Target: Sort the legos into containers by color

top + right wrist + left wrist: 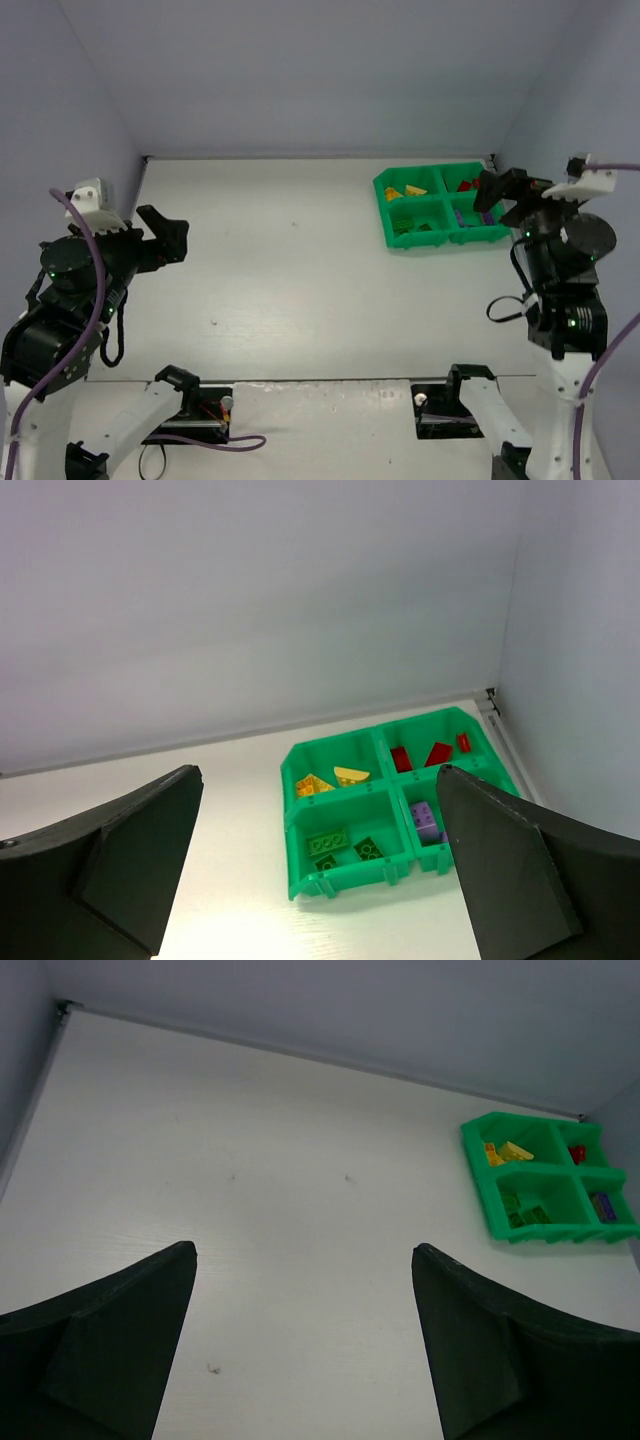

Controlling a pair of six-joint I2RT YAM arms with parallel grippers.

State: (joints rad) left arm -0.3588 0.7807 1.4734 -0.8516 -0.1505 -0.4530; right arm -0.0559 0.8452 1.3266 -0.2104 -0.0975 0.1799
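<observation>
The bright green tray (385, 215) sits at the table's far right, with four compartments. In the right wrist view the tray (350, 876) holds yellow bricks (330, 780) far left, red bricks (420, 755) far right, green bricks (340, 842) near left and purple bricks (424, 818) near right. I see no loose brick on the table. My right gripper (492, 197) is open and empty, raised at the tray's right edge, and it also shows in its own view (320, 770). My left gripper (170, 240) is open and empty, raised over the left side of the table (305, 1250), far from the tray (478, 1175).
Grey walls close the table at the back, left and right; the tray stands near the back right corner (492, 158). Purple cables (95, 260) hang by both arms. The arm mounts (190, 400) sit at the near edge.
</observation>
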